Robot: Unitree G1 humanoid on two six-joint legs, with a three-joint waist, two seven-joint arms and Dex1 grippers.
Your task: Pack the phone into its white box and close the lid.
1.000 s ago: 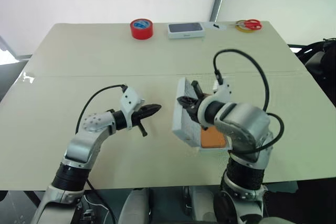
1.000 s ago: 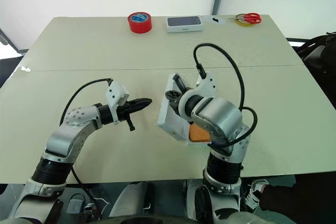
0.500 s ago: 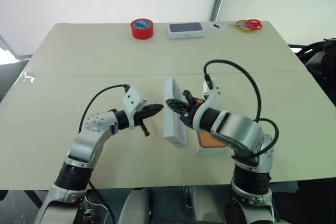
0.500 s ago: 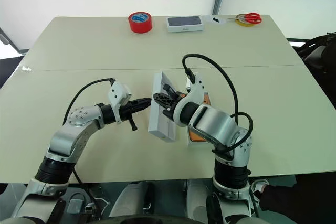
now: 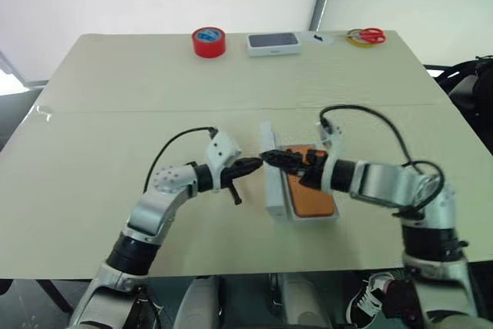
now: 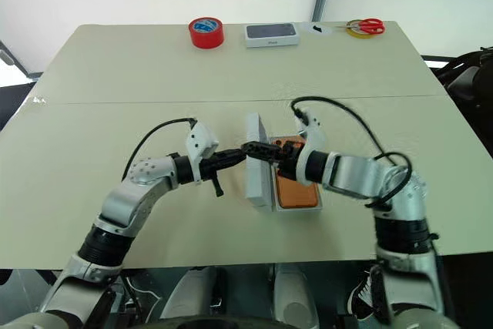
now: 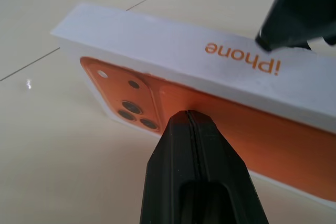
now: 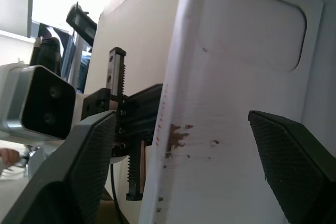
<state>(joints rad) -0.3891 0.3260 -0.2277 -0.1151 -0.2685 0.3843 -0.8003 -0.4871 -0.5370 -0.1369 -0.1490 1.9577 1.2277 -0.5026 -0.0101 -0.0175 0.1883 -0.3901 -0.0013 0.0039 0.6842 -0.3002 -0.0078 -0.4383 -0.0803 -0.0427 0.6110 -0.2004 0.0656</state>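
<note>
From the head views, the phone [image 5: 308, 192] was flat and orange and lay in the white box [image 6: 296, 209] near the front of the smooth tan table [image 5: 115, 90]. The box's white lid [image 5: 273, 182] stood up on its long edge, just left of the phone. The left gripper [image 5: 254, 164] had its black fingers pressed together, and its tip touched the lid's left side. The right gripper [image 6: 258, 149] reached over the phone to the lid's top edge. From the left wrist view, the lid's face showed an orange phone picture, with the closed tips against it. From the right wrist view, the two bumpy black fingers [image 8: 289, 150] stood wide apart around the lid's white inside.
</note>
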